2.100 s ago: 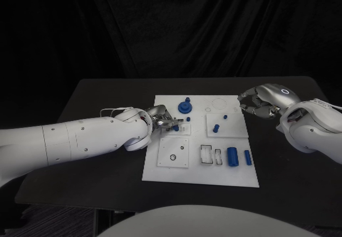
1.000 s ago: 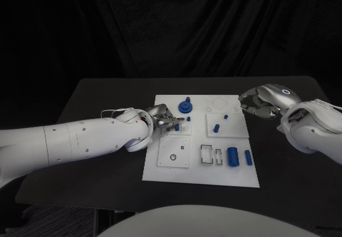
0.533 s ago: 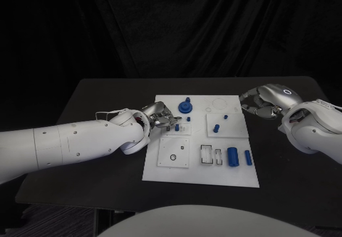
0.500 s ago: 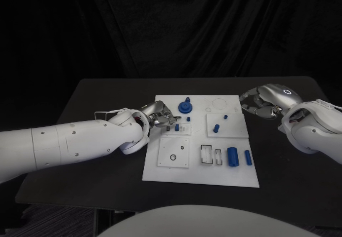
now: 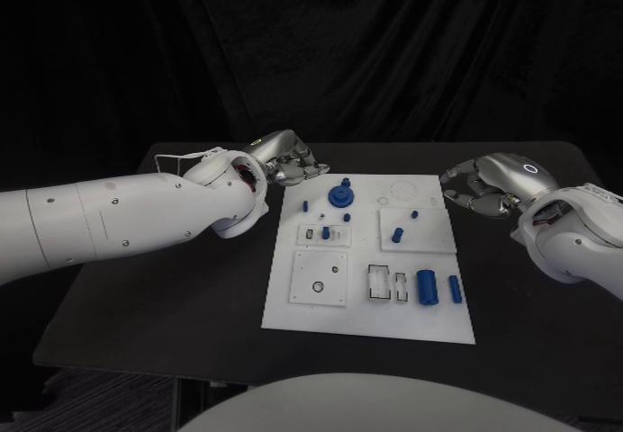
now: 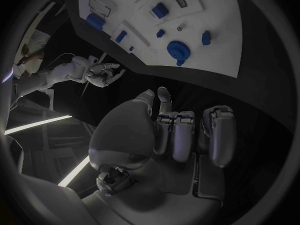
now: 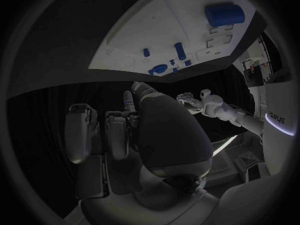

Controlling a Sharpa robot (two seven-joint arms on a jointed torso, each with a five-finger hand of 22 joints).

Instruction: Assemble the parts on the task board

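Note:
The white task board point(image 5: 370, 315) lies in the middle of the black table. On it are a round blue knob point(image 5: 341, 195), a short blue peg point(image 5: 325, 233) standing in a small white block, other small pegs point(image 5: 397, 235) and two blue cylinders point(image 5: 428, 286). My left hand point(image 5: 288, 160) hovers off the board's far left corner, fingers curled in and holding nothing. My right hand point(image 5: 483, 184) hangs beyond the board's far right corner, fingers also curled, with nothing in them. The left wrist view shows the left hand point(image 6: 181, 135) with the board point(image 6: 212, 15) and knob point(image 6: 178, 50) beyond it.
A white square plate with a ring hole point(image 5: 318, 277) sits on the board's near left. An open slotted frame point(image 5: 376, 281) lies beside the cylinders. Bare black table point(image 5: 169, 306) surrounds the board on all sides. The right wrist view shows the board point(image 7: 144, 30) ahead of the right hand point(image 7: 125, 130).
My left hand has lifted away from the small white block and drawn back to the board's far left corner. The blue peg stays standing in the block. The right hand has not moved.

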